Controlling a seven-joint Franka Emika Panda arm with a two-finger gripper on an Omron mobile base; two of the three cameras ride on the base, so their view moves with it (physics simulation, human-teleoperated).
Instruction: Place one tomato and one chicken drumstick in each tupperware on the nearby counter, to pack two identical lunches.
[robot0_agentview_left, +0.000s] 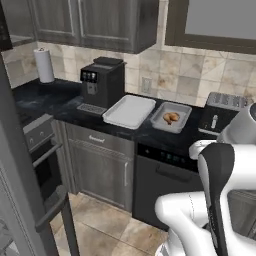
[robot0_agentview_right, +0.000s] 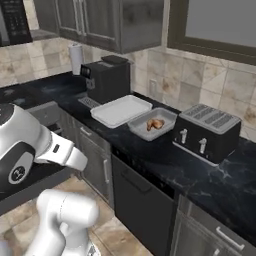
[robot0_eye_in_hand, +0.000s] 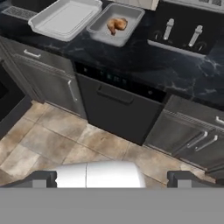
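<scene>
While two trays sit side by side near the counter (robot0_agentview_right: 165, 165) front edge, the left tray (robot0_agentview_right: 120, 110) looks bare and the right tray (robot0_agentview_right: 152, 123) holds a drumstick (robot0_agentview_right: 155, 124). The gripper (robot0_eye_in_hand: 111, 177) hangs over open floor (robot0_eye_in_hand: 65, 140), jaws wide, apparently holding nothing.

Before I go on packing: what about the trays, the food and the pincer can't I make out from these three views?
- Tomatoes: I can spot none on the counter.
- Second chicken drumstick: only one chicken drumstick is visible, in the smaller tupperware.
- Larger tupperware: hand view cuts its far end.
- Pincer: open; only its tips show, at the hand view's bottom.
</scene>
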